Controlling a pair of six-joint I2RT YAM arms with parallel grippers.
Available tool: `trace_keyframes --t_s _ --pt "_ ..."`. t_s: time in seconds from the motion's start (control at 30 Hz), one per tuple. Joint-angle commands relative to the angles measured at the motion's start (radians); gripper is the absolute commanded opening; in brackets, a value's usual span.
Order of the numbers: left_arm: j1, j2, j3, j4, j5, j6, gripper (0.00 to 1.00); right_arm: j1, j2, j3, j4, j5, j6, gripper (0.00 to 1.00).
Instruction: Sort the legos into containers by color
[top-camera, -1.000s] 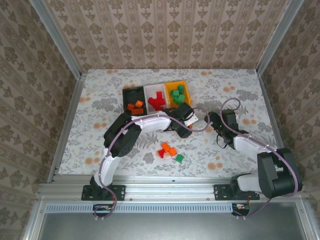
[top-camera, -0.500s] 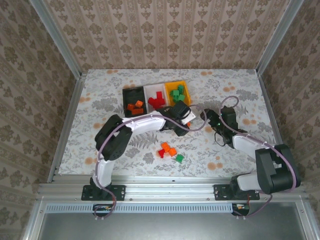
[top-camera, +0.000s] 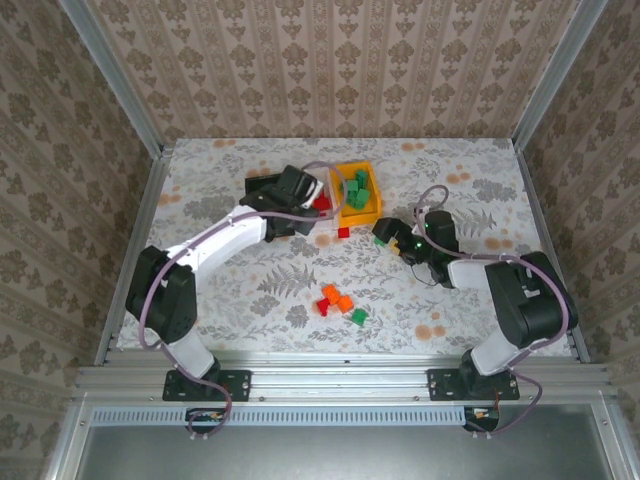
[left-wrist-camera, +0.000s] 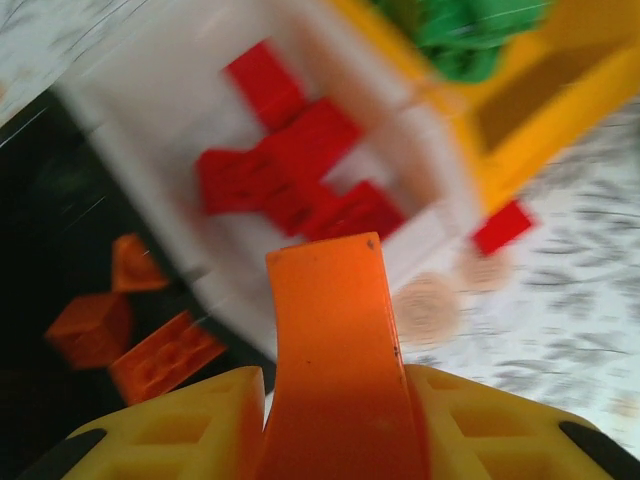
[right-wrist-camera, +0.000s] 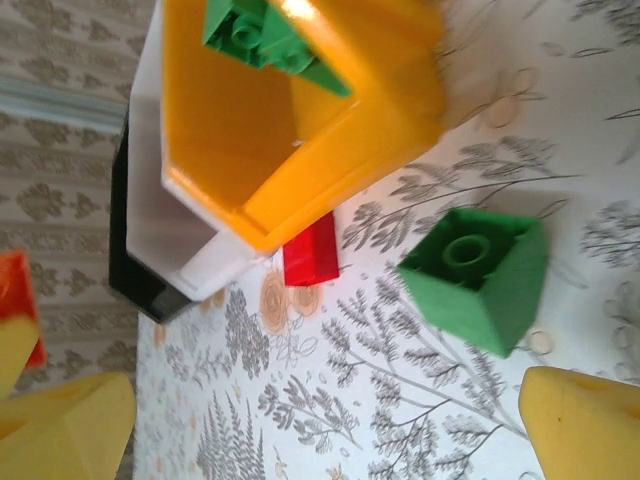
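Observation:
My left gripper (left-wrist-camera: 335, 392) is shut on an orange lego (left-wrist-camera: 330, 320) and hovers over the edge between the white bin (left-wrist-camera: 150, 130) and the black bin (left-wrist-camera: 50, 260). Red legos (left-wrist-camera: 300, 185) lie in the white bin, orange ones (left-wrist-camera: 160, 362) in the black, green ones (left-wrist-camera: 460, 40) in the orange-yellow bin (top-camera: 372, 206). My right gripper (right-wrist-camera: 320, 405) stands open low over the table, with a green lego (right-wrist-camera: 480, 278) just ahead of its fingers and untouched. A red lego (right-wrist-camera: 311, 250) lies on the table beside the bins.
A small heap of loose orange, red and green legos (top-camera: 336, 301) sits mid-table in front of the arms. The left arm (top-camera: 215, 240) stretches diagonally from its base to the bins. Walls enclose the table on three sides.
The left arm swung from mid-table back left over the bins, carrying the orange lego. The right gripper slid left toward the green lego. The red lego by the bins came into sight.

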Motion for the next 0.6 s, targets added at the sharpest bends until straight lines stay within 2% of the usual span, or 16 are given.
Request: trace_keyframes --t_s 0.0,0.13,0.4,0.5,0.57 --pt "0.056 0.046 0.037 -0.071 -0.078 -0.122 0.30 0.049 -0.070 0.043 -0.135 0.100 -0.123 1.00" --pt "0.115 0.095 0.059 -0.052 -0.050 -0.191 0.29 0.090 -0.090 0.060 -0.201 0.179 -0.178 1.00" --pt "0.234 0.203 0.142 -0.056 0.040 -0.241 0.30 0.126 -0.106 0.071 -0.243 0.248 -0.221 1.00" --pt "0.263 0.264 0.189 -0.061 0.081 -0.241 0.33 0.129 -0.109 0.071 -0.251 0.260 -0.227 1.00" --pt "0.269 0.296 0.221 -0.078 0.084 -0.235 0.39 0.132 -0.109 0.073 -0.250 0.262 -0.230 0.99"
